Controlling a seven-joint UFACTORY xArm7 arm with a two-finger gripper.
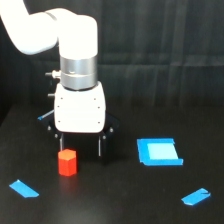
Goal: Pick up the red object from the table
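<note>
The two thin dark fingers (99, 146) of the white box-bodied gripper (80, 146) are hanging spread wide apart and gripping nothing — one is dropping just above the small bright red-orange hexagonal block (67, 162), the other is standing well off toward the exterior view's right. The red block is sitting upright on the flat black matte table (115, 200), just below and in front of the gripper's left-hand finger as the exterior view shows it; whether that finger is touching the block's top cannot be told. Above the gripper, a silver metal collar (78, 71) is joining it to the white rounded arm (47, 30), which is bending away to the upper left.

On the table, a light blue square mark (159, 151) is lying toward the exterior view's right, well apart from the block. Two blue tape strips are lying nearer the camera — one at the lower left (23, 188), one at the lower right (195, 197). A dark curtain-like backdrop (165, 50) is filling the space behind.
</note>
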